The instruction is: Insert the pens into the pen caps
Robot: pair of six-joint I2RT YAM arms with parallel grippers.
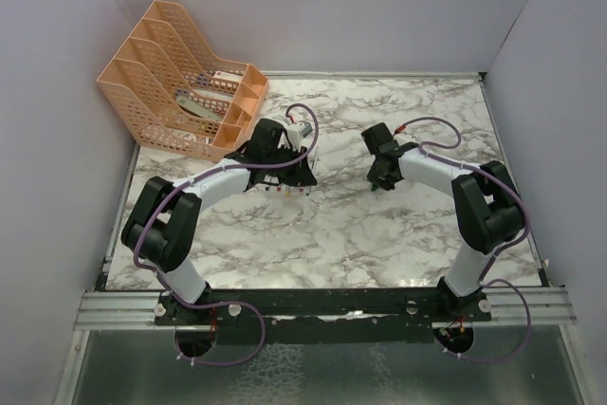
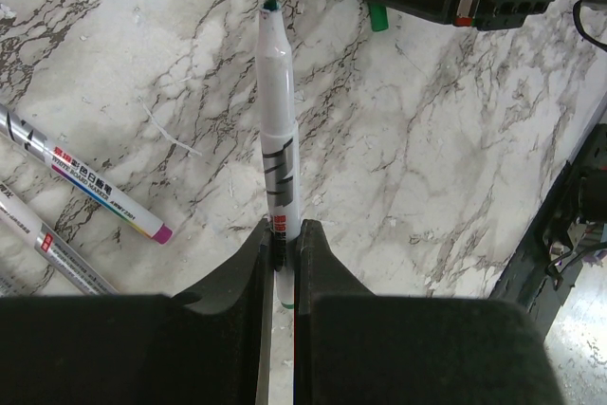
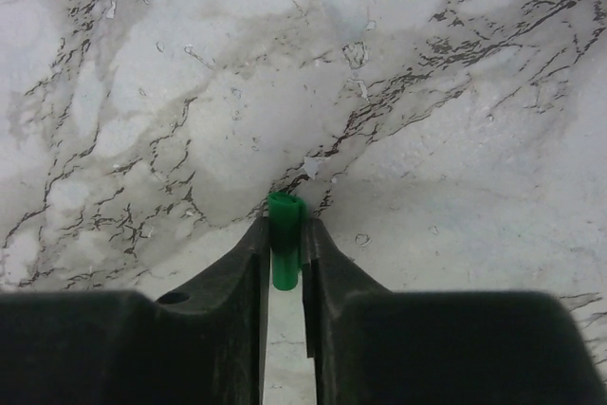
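My left gripper is shut on a grey-white pen with a green tip that points away from me toward the right gripper. My right gripper is closing on the green cap, open end forward, on the marble. That cap also shows in the left wrist view, under the right gripper's black body. Other pens lie at the left of the left wrist view, one with a purple tip. From above, the left gripper and the right gripper face each other mid-table. The other caps are too small to make out.
An orange set of file trays stands at the back left and holds pale objects. Grey walls close in the marble table on three sides. Purple cables loop over both arms.
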